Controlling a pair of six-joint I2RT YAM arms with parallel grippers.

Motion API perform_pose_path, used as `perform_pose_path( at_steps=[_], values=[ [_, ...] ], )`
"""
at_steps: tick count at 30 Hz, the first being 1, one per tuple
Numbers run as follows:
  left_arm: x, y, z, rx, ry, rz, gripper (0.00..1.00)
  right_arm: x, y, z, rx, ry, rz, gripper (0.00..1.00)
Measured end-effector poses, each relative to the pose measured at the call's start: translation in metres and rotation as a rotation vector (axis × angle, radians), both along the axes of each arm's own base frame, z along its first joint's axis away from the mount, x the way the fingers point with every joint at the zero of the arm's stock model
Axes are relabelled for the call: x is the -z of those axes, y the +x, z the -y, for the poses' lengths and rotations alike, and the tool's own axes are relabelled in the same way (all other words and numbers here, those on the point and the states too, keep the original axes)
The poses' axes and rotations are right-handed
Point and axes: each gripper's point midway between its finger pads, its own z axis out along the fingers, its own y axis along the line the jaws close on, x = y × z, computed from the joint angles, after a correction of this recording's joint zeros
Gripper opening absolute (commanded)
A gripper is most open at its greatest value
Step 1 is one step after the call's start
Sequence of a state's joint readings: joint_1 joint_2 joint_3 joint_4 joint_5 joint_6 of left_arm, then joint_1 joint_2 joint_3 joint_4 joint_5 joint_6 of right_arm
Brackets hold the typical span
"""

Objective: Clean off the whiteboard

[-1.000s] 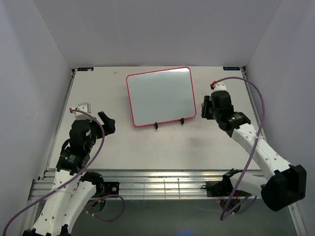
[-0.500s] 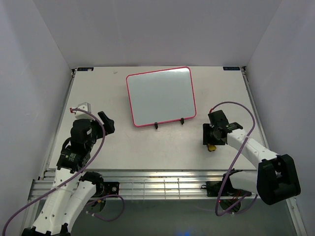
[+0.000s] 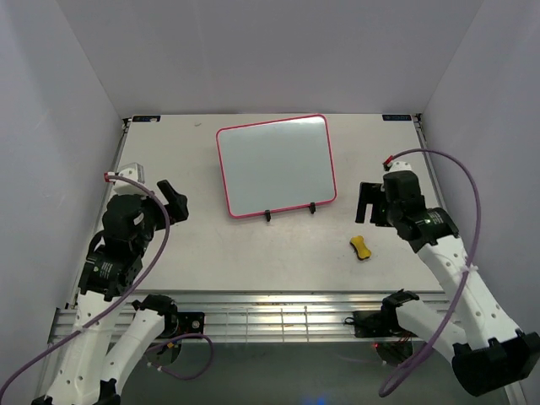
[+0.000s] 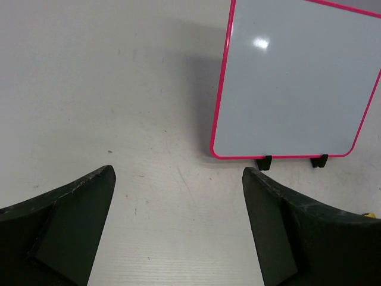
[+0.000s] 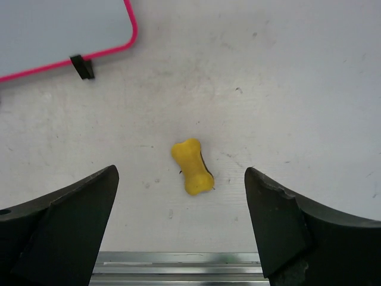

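Whiteboard (image 3: 275, 165) (apparently blank) lies left of the right claw (image 3: 365, 203), which gapes empty; yellow eraser (image 3: 361, 247) nearby.

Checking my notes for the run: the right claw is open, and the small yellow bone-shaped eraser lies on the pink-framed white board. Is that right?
Not quite. The small yellow bone-shaped eraser lies on the white table, apart from the pink-framed white board; the right wrist view shows it. The right claw is open, as you say.
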State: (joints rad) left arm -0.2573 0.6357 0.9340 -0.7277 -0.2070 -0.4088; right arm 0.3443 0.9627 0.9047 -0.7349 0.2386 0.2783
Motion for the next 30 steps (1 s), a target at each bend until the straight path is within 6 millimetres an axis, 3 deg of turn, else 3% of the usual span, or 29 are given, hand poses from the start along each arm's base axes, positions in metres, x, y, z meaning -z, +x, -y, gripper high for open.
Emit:
perform_pose_path(
  at_steps=[5,10,14,23,30],
  values=[
    [-0.03,-0.019,-0.008,0.013,0.026,0.099,0.98,-0.082,-0.009,0.019,0.041,0.011,0.242,0.9],
    [-0.06,-0.04,-0.015,0.026,0.047,0.219,0.98,-0.119,-0.038,0.038,0.063,0.004,0.362,0.9],
    [-0.066,-0.047,-0.018,0.031,0.067,0.238,0.98,-0.123,-0.055,0.05,0.076,-0.02,0.374,0.9],
    [-0.051,-0.047,-0.025,0.013,0.123,0.189,0.98,-0.127,-0.084,0.065,0.092,-0.027,0.41,0.9],
    [-0.043,-0.046,-0.026,0.008,0.126,0.167,0.98,-0.132,-0.087,0.067,0.095,-0.032,0.423,0.9]
  ],
)
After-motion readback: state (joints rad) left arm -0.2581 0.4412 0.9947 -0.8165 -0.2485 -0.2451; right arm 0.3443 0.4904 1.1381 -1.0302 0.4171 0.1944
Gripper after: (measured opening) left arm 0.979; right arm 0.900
